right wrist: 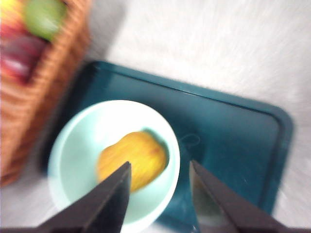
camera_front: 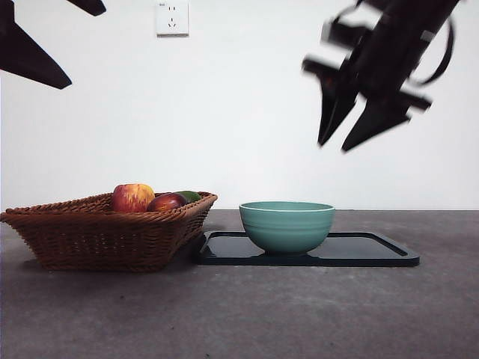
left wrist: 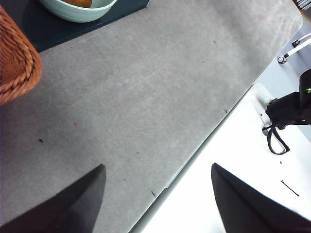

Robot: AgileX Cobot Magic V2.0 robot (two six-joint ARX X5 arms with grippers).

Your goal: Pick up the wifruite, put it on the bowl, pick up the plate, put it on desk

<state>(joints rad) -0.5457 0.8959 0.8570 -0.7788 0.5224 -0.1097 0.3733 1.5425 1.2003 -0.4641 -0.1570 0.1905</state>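
The front view looks level across the surface point(camera_front: 247, 314), close to the bowl point(camera_front: 287, 224); both wrist views look down, sharing that bowl and the basket point(right wrist: 29, 92).

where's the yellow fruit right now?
Inside the green bowl, which sits on the black tray beside the wicker basket; the yellow fruit shows only in the wrist views.

We count one bowl point(camera_front: 287, 225) with one yellow-orange fruit point(right wrist: 132, 160) in it, one black tray point(camera_front: 374, 250), and one wicker basket point(camera_front: 105, 233) where three fruits show. Two grippers point(camera_front: 352, 131) point(left wrist: 155, 194), and one wall socket point(camera_front: 172, 18).
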